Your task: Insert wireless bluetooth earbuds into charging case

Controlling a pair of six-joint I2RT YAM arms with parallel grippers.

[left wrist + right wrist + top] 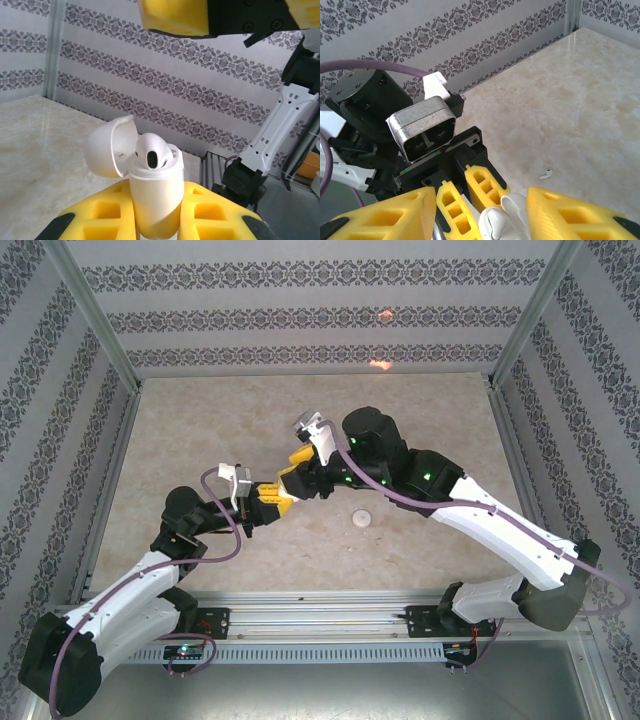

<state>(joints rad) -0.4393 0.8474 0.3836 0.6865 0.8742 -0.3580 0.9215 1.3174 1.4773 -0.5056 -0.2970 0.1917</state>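
The white charging case (pixel 155 197) stands upright with my left gripper (pixel 157 192) shut on its body. Its lid (pixel 109 147) hangs open to the left. One white earbud (pixel 151 150) sits in the case mouth, its head sticking out above the rim. My right gripper (pixel 482 197) hovers just over the case, its yellow fingers (pixel 580 215) apart on either side of that earbud (pixel 492 225) and not touching it. A second earbud (pixel 546 173) lies loose on the table, beyond the case in my right wrist view. The left gripper (pixel 268 498) and right gripper (pixel 293 472) meet at mid-table.
The marble-patterned tabletop (pixel 200 430) is ringed by patterned walls and metal corner posts (pixel 95 315). The left wrist camera housing (pixel 425 127) sits close behind the case. A rail (pixel 320 615) runs along the near edge.
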